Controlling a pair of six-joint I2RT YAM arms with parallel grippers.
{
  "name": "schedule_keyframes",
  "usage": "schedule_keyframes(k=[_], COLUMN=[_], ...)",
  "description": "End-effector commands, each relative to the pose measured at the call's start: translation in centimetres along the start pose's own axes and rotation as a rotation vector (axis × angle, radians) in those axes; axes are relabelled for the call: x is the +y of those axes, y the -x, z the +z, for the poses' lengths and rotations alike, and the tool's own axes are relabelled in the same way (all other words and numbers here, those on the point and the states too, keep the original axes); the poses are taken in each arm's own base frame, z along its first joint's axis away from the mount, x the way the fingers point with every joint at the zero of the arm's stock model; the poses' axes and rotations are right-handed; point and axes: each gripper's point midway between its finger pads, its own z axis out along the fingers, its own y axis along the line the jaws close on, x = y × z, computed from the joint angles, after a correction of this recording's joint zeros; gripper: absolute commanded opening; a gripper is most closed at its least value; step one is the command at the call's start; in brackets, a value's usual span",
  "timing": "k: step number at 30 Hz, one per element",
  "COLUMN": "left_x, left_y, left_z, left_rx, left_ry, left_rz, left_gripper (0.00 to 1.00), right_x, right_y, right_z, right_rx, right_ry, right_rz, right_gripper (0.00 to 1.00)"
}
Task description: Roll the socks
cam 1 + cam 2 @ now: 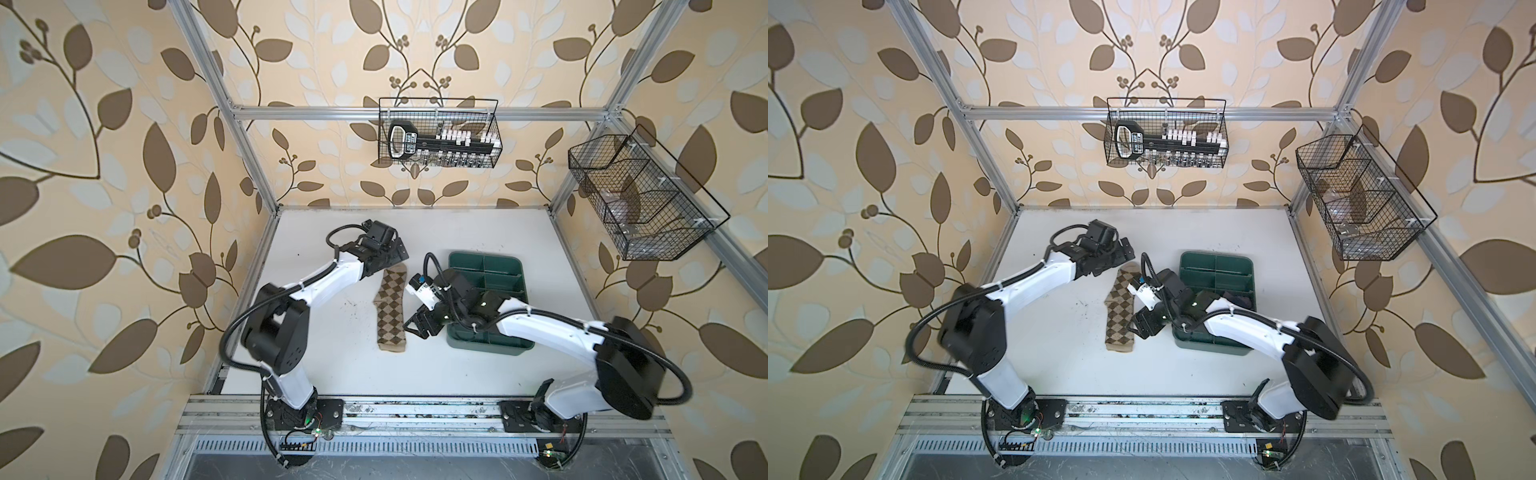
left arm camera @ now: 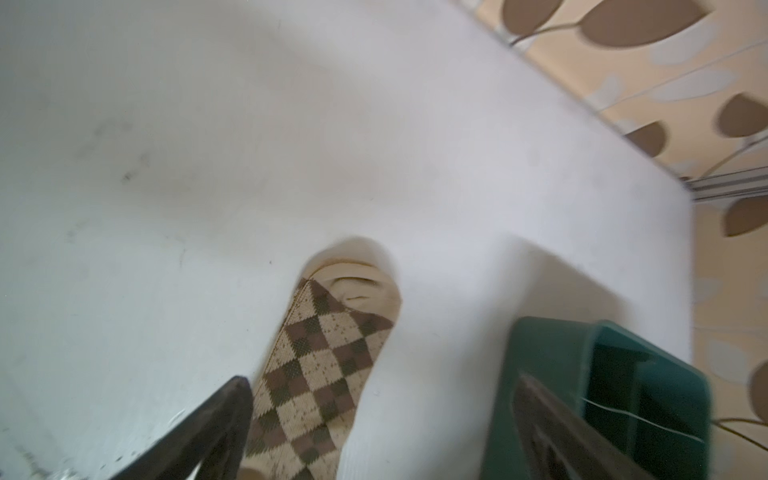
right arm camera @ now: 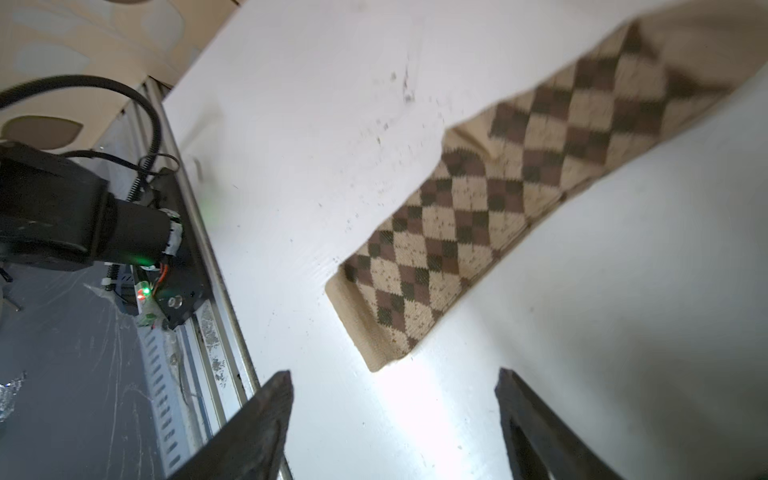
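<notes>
One of the socks, a tan one with brown argyle diamonds, lies flat and lengthwise at the middle of the white table. Its plain toe points to the back and its cuff to the front. My left gripper hangs open over the toe end. In the left wrist view the sock runs between the spread fingers of that gripper. My right gripper stands open just right of the cuff end. In the right wrist view the sock lies just beyond the right gripper, which holds nothing.
A green divided tray sits right of the sock, under my right arm. A dark shape lies in one compartment; I cannot tell what it is. Wire baskets hang on the back rail and the right frame.
</notes>
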Motion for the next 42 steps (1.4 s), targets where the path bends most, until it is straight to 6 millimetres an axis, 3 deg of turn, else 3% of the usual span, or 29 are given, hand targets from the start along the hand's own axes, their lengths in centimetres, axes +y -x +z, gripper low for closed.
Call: schedule_keyframes(k=[1, 4, 8, 13, 17, 23, 29, 37, 42], left_x=[0.0, 1.4, 5.4, 10.0, 11.8, 12.9, 13.7, 13.2, 11.2], left_y=[1.9, -0.1, -3.4, -6.0, -6.4, -6.4, -6.1, -6.3, -6.3], left_z=[-8.6, -13.0, -16.5, -17.3, -16.7, -16.4, -16.3, -15.9, -16.0], left_rx=[-0.115, -0.142, -0.160, -0.173, -0.227, -0.280, -0.300, -0.264, -0.235], left_ry=[-0.051, -0.137, -0.133, -0.045, -0.002, 0.022, 0.069, 0.067, 0.003], left_rz=[0.150, 0.253, 0.391, 0.516, 0.534, 0.521, 0.523, 0.539, 0.622], left_gripper=[0.99, 0.99, 0.98, 0.97, 0.97, 0.97, 0.99, 0.98, 0.96], right_x=[-1.1, 0.8, 2.6, 2.1, 2.3, 2.3, 2.1, 2.5, 3.9], right_y=[-2.4, -1.6, -3.6, -6.2, -8.4, -8.9, -9.1, -11.6, -12.1], right_z=[-1.9, -3.6, -4.0, -1.3, 2.0, 6.4, 9.3, 10.3, 10.3], right_rx=[0.005, -0.180, -0.263, -0.089, 0.050, 0.149, 0.184, 0.274, 0.351], right_ry=[-0.134, -0.151, -0.097, -0.117, -0.188, -0.252, -0.251, -0.140, 0.036], right_rz=[-0.166, -0.322, -0.554, -0.693, -0.906, -1.111, -1.144, -1.095, -0.939], right_gripper=[0.77, 0.74, 0.68, 0.66, 0.68, 0.70, 0.60, 0.22, 0.12])
